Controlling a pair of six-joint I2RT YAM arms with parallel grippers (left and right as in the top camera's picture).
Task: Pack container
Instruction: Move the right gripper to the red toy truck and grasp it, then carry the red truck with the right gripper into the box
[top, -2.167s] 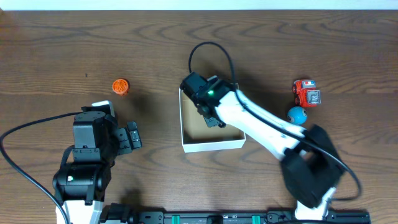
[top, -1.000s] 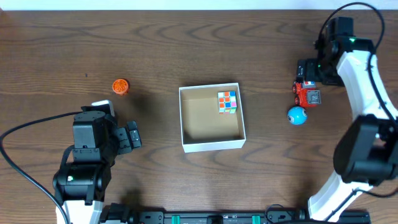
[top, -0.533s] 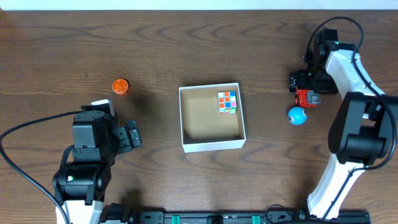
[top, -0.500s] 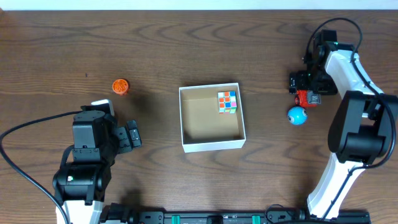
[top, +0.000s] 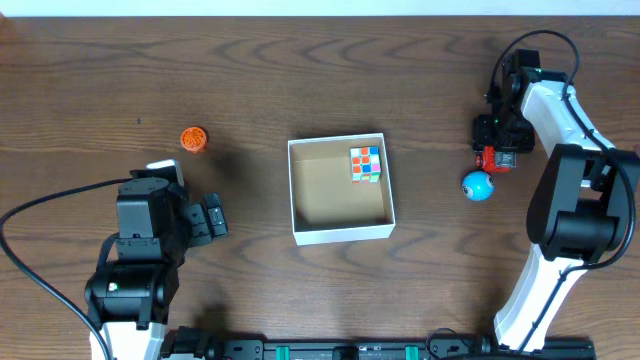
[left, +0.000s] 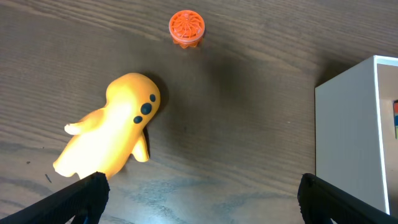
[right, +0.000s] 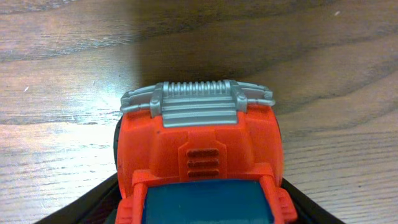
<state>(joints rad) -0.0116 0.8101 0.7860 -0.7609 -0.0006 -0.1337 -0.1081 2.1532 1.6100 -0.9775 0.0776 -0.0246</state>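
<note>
The container is a white-walled square box with a brown floor at the table's middle. A colourful puzzle cube lies in its far right corner. My right gripper is at the far right, down over a red toy truck. In the right wrist view the truck fills the lower middle of the frame, and the gripper's black fingers lie against both its sides. My left gripper is open and empty at the left. Its fingers hang over bare wood, with the container's wall to their right.
A blue ball lies just in front of the truck. A small orange ridged toy sits at the left, also in the left wrist view. A yellow figure lies on its side near my left gripper's left finger.
My right arm left the puzzle cube in the container, swung to the far right and settled over the red truck. Its fingers have closed in on the truck's sides. The left arm has not moved.
</note>
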